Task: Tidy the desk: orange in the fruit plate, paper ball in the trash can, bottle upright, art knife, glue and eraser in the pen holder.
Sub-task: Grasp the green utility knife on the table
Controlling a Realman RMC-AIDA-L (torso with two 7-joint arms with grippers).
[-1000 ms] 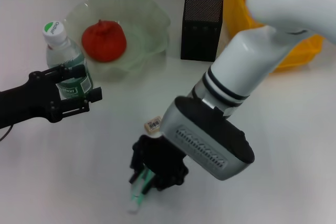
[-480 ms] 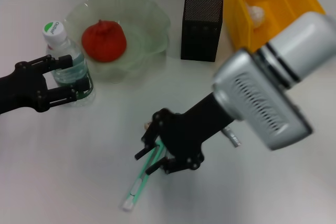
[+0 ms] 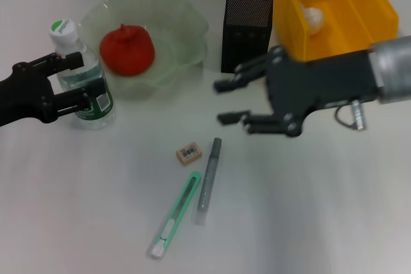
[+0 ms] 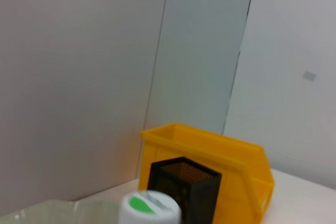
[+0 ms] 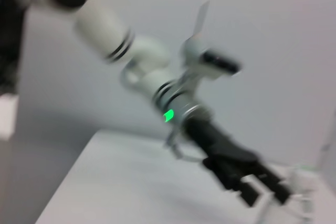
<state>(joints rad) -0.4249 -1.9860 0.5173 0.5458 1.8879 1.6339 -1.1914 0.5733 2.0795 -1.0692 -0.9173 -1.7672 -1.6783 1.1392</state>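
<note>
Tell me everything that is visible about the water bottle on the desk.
The bottle is clear plastic with a white cap that has a green top and a green label around its lower body. It stands upright on the white table, just beside the pale green fruit plate. The left claw is in front of it, both fingers on its near side. The left wrist view shows only its cap, with the pen holder beyond.

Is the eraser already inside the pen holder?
No, the eraser lies on the desk beside the glue stick, well short of the pen holder.
</note>
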